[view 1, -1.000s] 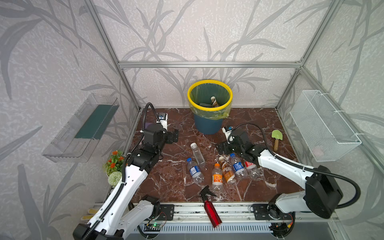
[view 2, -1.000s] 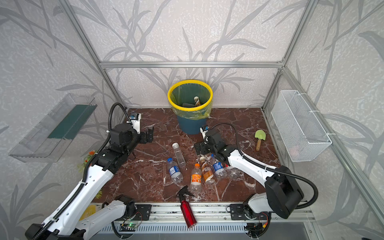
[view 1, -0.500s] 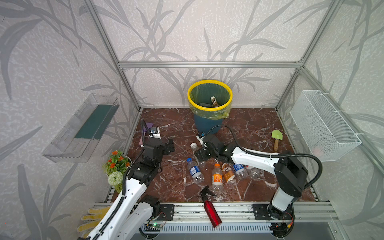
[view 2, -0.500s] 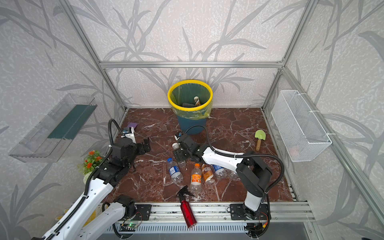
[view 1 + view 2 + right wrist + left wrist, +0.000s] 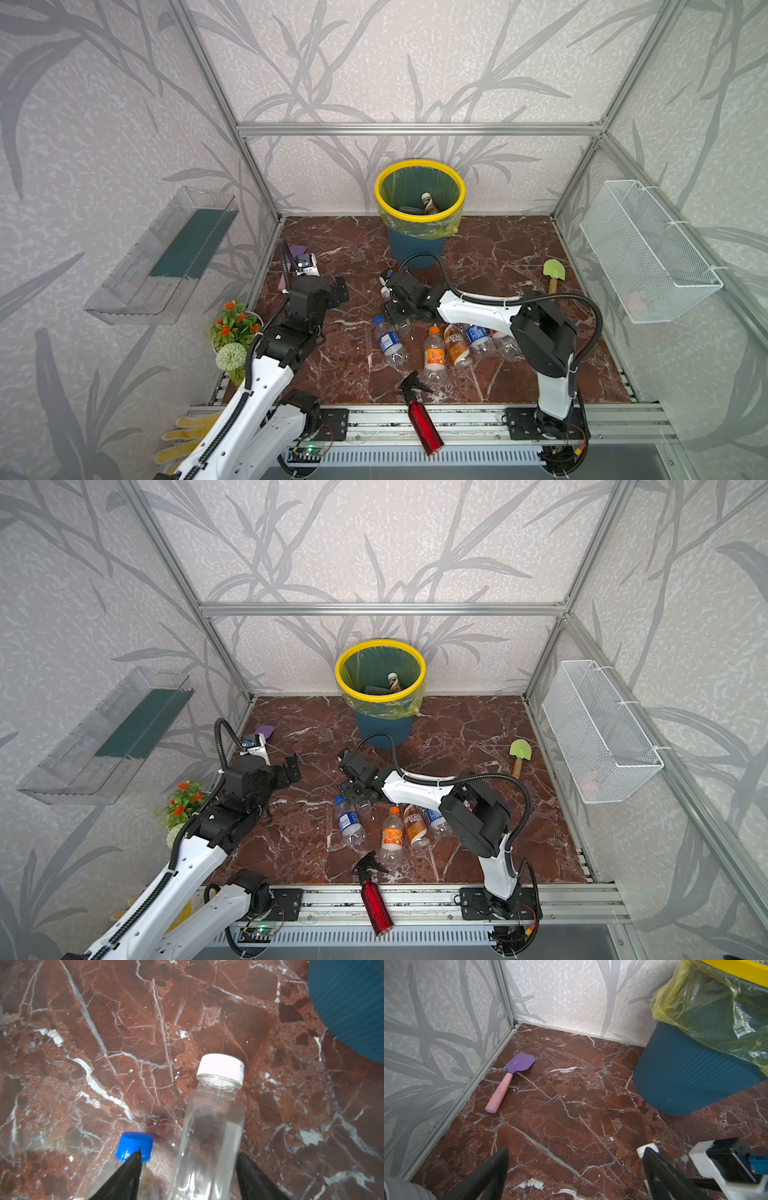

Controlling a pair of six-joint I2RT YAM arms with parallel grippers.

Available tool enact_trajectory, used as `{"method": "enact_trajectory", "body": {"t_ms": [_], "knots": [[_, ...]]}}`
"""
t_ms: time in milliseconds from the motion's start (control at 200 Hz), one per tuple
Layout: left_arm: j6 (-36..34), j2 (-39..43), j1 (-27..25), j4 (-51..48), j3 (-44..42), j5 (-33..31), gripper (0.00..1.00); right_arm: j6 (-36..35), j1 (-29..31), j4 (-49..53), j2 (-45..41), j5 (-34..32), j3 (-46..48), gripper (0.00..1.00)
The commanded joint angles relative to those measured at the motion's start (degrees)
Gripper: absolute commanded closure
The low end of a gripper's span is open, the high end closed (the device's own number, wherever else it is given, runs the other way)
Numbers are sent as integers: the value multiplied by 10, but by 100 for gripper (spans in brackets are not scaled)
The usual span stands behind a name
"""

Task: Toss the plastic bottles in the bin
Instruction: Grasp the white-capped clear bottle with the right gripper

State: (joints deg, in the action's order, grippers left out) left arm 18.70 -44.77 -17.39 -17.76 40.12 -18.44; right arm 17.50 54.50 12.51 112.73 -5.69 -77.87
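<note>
straddling the white-capped bottle (image 5: 209,1126), the right pincer (image 5: 188,1153) stands part open, gripping nothing.

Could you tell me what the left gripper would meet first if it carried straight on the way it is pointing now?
The left gripper would most likely meet bare marble floor in the gap between the purple shovel and the bin; how far ahead is unclear.
</note>
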Motion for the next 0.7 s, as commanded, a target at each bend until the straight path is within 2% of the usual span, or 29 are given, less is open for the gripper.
{"method": "enact_trajectory", "body": {"t_ms": [0,100,370,460,510,695], "knots": [[9,4,2,-4,14,-15,1,8,2,23,15,-25,-20,34],[8,4,2,-5,14,-16,1,10,2,32,26,-34,-27,40],[6,-1,3,-4,15,-10,1,12,2,32,25,-34,-20,48],[6,-2,3,-5,15,-9,1,15,1,34,23,-40,-16,56],[5,-2,3,-5,15,-9,1,17,1,34,19,-42,-14,60],[4,-9,3,-6,15,-5,1,16,-7,28,-27,-52,3,64]]}}
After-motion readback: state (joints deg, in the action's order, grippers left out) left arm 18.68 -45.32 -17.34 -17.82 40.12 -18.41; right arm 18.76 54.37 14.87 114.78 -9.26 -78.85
